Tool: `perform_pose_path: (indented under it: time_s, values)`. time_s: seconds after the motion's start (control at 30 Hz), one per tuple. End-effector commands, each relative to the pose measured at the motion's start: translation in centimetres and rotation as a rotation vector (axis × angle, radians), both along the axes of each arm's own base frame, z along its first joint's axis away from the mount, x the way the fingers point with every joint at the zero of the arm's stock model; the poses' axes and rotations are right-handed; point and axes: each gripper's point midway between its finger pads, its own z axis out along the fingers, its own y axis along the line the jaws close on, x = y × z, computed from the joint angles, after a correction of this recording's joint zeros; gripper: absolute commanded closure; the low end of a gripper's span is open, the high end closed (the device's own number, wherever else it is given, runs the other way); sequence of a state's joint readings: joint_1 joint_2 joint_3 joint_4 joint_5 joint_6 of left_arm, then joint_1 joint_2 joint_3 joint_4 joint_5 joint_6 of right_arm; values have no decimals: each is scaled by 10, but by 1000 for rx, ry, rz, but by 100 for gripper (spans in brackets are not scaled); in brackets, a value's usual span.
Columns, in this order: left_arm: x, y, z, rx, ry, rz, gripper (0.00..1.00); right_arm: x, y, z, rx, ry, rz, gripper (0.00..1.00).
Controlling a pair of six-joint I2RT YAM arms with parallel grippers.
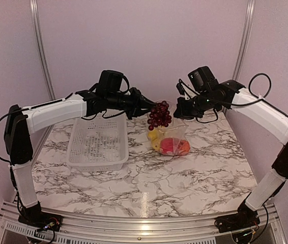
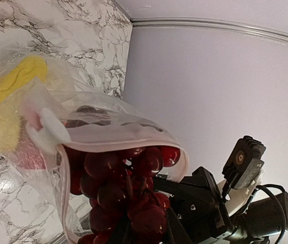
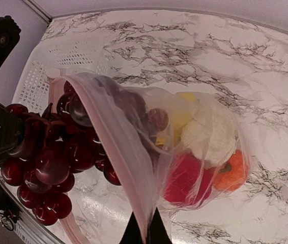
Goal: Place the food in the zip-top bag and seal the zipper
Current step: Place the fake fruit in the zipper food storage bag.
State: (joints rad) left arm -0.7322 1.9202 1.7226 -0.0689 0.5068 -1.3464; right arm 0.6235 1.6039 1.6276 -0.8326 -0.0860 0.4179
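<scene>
Purple grape bunch (image 1: 160, 115) hangs clenched in my left pincer (image 1: 147, 105) at the mouth of the zip-top bag (image 1: 174, 136), which my right pincer (image 1: 181, 113) pinches up by its rim. I'd push the grapes well inside before releasing.

The basket (image 1: 97, 145) sits left on the bench (image 1: 184, 178); right of it the bag (image 1: 180, 131) holds food (image 1: 174, 146), grapes (image 1: 160, 115) at its mouth.

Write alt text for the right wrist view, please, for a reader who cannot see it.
The right gripper pinches the mouth edge of the zip-top bag while the left gripper holds a grape bunch at the opening. Yellow, whitish, red and orange toy food sits inside.
</scene>
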Motion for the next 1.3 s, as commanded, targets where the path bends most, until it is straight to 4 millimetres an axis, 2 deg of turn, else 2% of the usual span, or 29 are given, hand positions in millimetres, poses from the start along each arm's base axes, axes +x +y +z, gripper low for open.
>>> perform_pose_path:
  time_s: [0.0, 0.2, 0.33, 0.43, 0.5, 0.6, 0.7, 0.77, 0.87, 0.93, 1.07, 1.17, 1.27]
  values:
    - [19, 6, 0, -87, 101, 147, 80, -4, 2, 19, 45, -38, 2, 100]
    - [19, -12, 12, -253, 225, 174, 79, -11, 14, 8, 45, -12, 29, 100]
    - [13, -27, 24, -240, 196, 124, 62, -12, 17, 10, 54, -13, 31, 100]
    - [8, -25, 32, -224, 162, 95, 51, -10, 14, 14, 60, -18, 19, 100]
    - [5, -21, 34, -182, 115, 74, 39, -9, 11, 14, 73, -6, 16, 100]
    - [-1, -11, 39, -120, 37, 50, 35, -7, 4, 16, 89, -2, 5, 100]
    - [-3, 3, 59, -95, -98, 22, 34, -4, -3, 16, 92, -2, -7, 100]
    - [-7, 17, 80, -69, -244, 5, 33, -4, -4, 16, 86, -5, 6, 100]
    - [-11, 43, 93, 52, -471, -8, 33, -7, -3, 12, 61, 3, 51, 100]
    - [-16, 60, 91, 188, -635, -22, 34, -11, 0, 9, 51, 17, 92, 100]
    - [-22, 94, 60, 479, -821, -76, 40, -24, 9, 15, 59, 10, 186, 100]
    - [-44, 105, 48, 533, -958, -155, 42, -40, 18, 36, 94, -20, 259, 100]
    - [-73, 107, 41, 496, -1117, -227, 41, -55, 22, 59, 148, -45, 321, 100]
